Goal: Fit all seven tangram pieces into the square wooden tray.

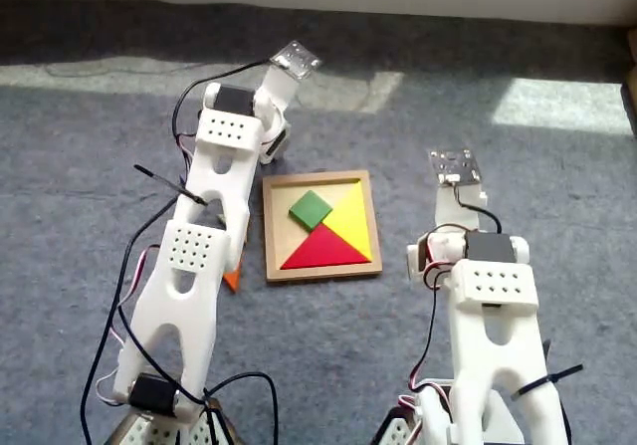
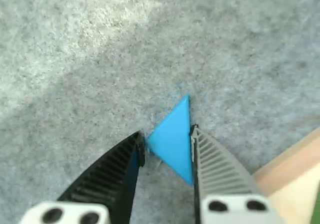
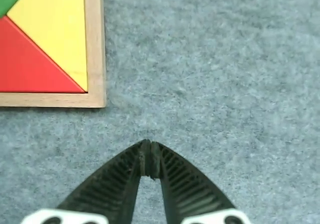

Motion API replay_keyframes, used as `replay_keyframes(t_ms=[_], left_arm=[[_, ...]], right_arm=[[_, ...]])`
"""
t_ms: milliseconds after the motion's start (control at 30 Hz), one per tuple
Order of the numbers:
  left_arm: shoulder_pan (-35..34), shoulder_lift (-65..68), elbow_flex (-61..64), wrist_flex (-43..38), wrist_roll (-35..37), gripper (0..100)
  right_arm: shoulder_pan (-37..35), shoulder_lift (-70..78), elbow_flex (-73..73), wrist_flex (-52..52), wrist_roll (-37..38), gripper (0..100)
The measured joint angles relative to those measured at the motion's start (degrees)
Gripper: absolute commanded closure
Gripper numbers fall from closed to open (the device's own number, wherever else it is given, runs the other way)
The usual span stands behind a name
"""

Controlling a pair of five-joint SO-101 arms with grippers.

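The square wooden tray lies between the two arms and holds a green square, a yellow triangle and a red triangle. Just beyond the tray's far left corner, my left gripper is shut on a blue triangle that rests on the carpet, one finger on each side. A corner of the tray shows close beside it. To the right of the tray, my right gripper hangs over bare carpet, shut with nothing between its fingers.
An orange piece peeks out on the carpet by the left arm, left of the tray's near corner. Grey carpet covers the floor, with a sunlit patch at the far right. Black cables trail along the left arm.
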Motion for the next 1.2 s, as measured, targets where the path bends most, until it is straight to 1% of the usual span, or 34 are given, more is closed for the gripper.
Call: replay_keyframes(t_ms=[100, 167, 300, 400, 533, 700, 867, 933, 1067, 1200], left_arm=[[0.26, 0.35, -3.52, 4.4, 0.0, 92], [0.26, -0.44, -3.78, 6.68, 0.62, 92], [1.23, -5.19, -1.49, 8.18, 2.9, 92], [3.34, -8.7, 1.76, 8.53, 5.27, 92], [6.33, -13.8, 6.42, 8.62, 10.29, 92], [9.32, -20.66, 14.51, 8.62, 20.84, 92], [10.46, -25.14, 24.26, 8.62, 33.58, 92], [10.64, -26.2, 27.16, 8.62, 39.74, 92], [11.43, -26.81, 29.19, 8.53, 51.69, 92], [12.48, -26.9, 29.45, 8.53, 57.14, 92]], right_arm=[[0.0, 0.0, 0.0, 0.0, 0.0, 99.5], [0.0, 0.0, 0.0, 0.0, 0.0, 99.5], [0.0, 0.0, 0.0, 0.0, 0.0, 99.5], [0.0, 0.0, 0.0, 0.0, 0.0, 99.5], [0.0, 0.0, 0.0, 0.0, 0.0, 99.5], [0.0, 0.0, 0.0, 0.0, 0.0, 99.5], [0.0, 0.0, 0.0, 0.0, 0.0, 99.5], [0.0, 0.0, 0.0, 0.0, 0.0, 99.5], [0.0, 0.0, 0.0, 0.0, 0.0, 99.5], [0.0, 0.0, 0.0, 0.0, 0.0, 99.5]])
